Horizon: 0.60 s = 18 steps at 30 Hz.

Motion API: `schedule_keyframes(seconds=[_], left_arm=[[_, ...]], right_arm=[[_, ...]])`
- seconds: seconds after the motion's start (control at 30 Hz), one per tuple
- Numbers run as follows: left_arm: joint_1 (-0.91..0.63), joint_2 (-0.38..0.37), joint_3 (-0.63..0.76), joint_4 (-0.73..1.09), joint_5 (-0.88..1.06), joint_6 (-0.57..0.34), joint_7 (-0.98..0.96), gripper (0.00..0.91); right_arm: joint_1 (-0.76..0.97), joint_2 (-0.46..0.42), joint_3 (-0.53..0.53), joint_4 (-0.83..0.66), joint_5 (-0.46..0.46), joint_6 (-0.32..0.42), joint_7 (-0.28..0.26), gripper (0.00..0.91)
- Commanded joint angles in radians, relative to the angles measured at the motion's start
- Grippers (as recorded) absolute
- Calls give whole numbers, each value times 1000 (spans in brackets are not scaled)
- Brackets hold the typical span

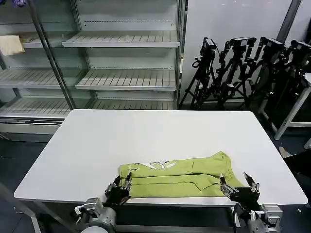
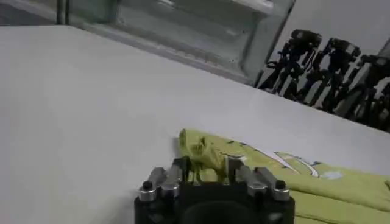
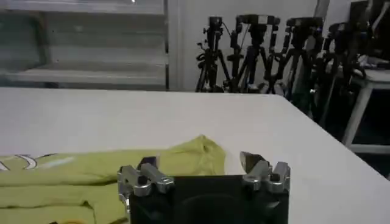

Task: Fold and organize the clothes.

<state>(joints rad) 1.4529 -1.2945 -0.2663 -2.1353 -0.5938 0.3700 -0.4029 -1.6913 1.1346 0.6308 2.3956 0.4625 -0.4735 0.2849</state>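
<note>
The clothes are one lime-green shirt [image 1: 180, 177] lying folded into a long band near the front edge of the white table [image 1: 146, 136], with a white print [image 1: 155, 166] showing on top. My left gripper [image 1: 122, 183] is at the shirt's left end, shut on a bunched corner of fabric [image 2: 204, 155] that stands up between its fingers [image 2: 181, 170]. At the shirt's right end my right gripper [image 1: 237, 183] is open, its fingertips [image 3: 248, 162] wide apart. The shirt's edge [image 3: 201, 152] lies just ahead of them, not pinched.
Empty metal shelves [image 1: 126, 77] stand behind the table at the back left, with a pale yellow cloth [image 1: 10, 44] on one. Black tripods [image 1: 243, 73] crowd the back right. Bare tabletop stretches beyond the shirt.
</note>
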Motion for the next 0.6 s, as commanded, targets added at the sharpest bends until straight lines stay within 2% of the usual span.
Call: schedule_keyframes(seconds=[0.03,0.43,0.6], left_arm=[[16,-28,8,13,11,-18,-10,71],[36,-65,-52,-44,-97,-82,8,71],[43,-38,-132,-87,-158,-85,18,71]], right_arm=[[-13,6,3,16,-9,1,1,907],[-30,16,15,40,-9,10,11,907],[-33,16,23,49,-6,10,13,907]])
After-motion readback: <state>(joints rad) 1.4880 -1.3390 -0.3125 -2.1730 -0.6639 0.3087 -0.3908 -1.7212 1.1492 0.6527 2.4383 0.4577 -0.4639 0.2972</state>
